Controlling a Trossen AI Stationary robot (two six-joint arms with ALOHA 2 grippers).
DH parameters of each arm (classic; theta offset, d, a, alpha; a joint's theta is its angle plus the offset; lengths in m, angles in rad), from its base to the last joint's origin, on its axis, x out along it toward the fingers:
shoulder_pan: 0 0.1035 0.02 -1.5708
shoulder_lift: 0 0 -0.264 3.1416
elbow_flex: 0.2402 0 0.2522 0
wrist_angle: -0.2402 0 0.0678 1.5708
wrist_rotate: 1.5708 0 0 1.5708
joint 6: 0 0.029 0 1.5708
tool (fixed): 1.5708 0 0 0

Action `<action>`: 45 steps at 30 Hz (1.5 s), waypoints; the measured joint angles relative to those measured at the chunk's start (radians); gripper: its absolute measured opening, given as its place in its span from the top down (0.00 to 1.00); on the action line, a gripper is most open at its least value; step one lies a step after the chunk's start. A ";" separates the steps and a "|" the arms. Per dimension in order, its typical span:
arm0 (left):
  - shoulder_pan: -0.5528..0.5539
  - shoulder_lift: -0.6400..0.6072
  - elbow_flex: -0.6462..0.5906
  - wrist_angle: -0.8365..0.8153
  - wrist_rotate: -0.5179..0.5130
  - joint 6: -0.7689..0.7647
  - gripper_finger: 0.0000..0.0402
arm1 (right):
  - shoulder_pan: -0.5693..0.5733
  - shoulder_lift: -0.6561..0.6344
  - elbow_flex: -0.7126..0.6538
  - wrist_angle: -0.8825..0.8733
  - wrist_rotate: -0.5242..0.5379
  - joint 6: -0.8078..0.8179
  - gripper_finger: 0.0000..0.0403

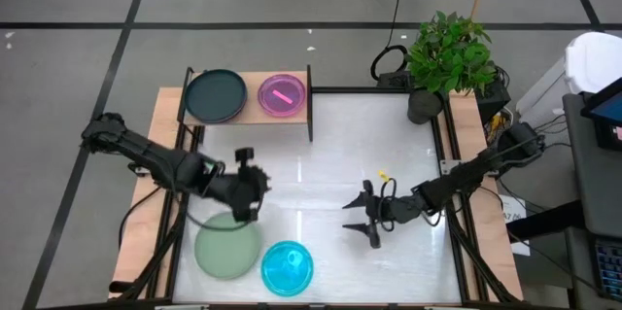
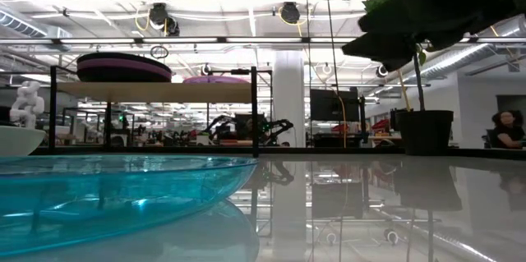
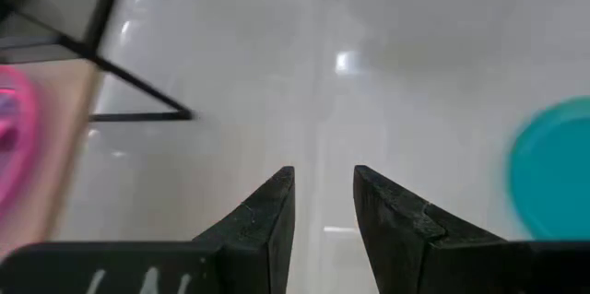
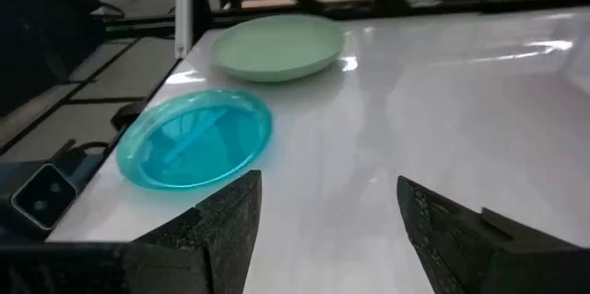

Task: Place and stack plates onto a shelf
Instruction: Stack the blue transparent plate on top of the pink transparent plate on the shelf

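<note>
Left claw [image 3: 323,206] part open — empty; right claw [image 4: 327,216] wide, empty.

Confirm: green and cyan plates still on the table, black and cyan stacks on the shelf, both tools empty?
One slip: the second stack on the shelf is pink, not cyan. The high view shows the pink plate beside the black plate. The rest holds: green plate and cyan plate on the table, left tool and right tool holding nothing.
</note>
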 joint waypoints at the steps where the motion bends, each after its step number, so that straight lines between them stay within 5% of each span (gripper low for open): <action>1: -0.029 0.000 -0.019 0.019 -0.005 -0.016 0.70 | 0.005 0.020 0.020 -0.010 -0.015 0.005 0.42; 11: -0.254 0.001 -0.260 0.374 -0.045 -0.163 0.70 | 0.066 0.244 0.409 -0.415 -0.153 -0.120 0.42; 16: -0.319 0.001 -0.328 0.505 -0.060 -0.217 0.70 | 0.103 0.333 0.531 -0.454 -0.204 -0.282 0.46; 29: -0.412 0.001 -0.364 0.577 -0.139 -0.294 0.70 | 0.139 0.535 0.661 -0.428 -0.201 -0.442 0.61; 45: -0.394 0.001 -0.364 0.571 -0.171 -0.312 0.70 | 0.078 0.547 0.653 -0.419 -0.257 -0.741 0.62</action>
